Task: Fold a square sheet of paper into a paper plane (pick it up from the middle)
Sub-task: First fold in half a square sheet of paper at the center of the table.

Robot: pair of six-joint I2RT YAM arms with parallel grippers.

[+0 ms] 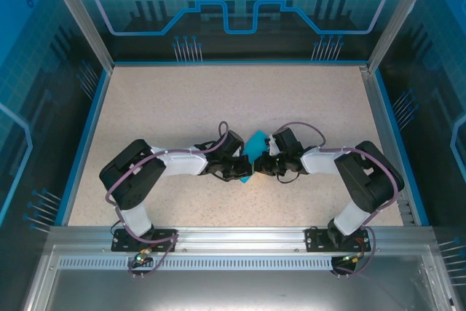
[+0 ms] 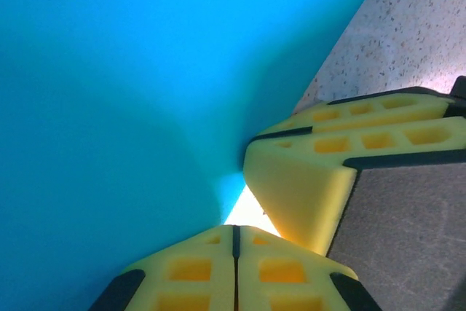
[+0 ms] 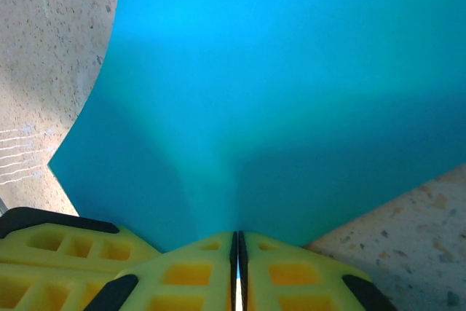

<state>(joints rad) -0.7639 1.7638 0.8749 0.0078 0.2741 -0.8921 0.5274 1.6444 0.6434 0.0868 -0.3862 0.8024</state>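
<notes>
At mid-surface (image 1: pixel 182 107), the square sheet of paper (image 1: pixel 256 143) sat between both arms. Left gripper (image 2: pixel 234 256) was clamped tight on its edge; right gripper (image 3: pixel 234 256), just beside, likewise pinched the paper.

left tool (image 2: pixel 234 242) clamped on paper sheet (image 2: pixel 109 107)

Speckled beige table (image 1: pixel 218 100), blue border (image 1: pixel 81 143), metal rail (image 1: pixel 240 237)
</notes>
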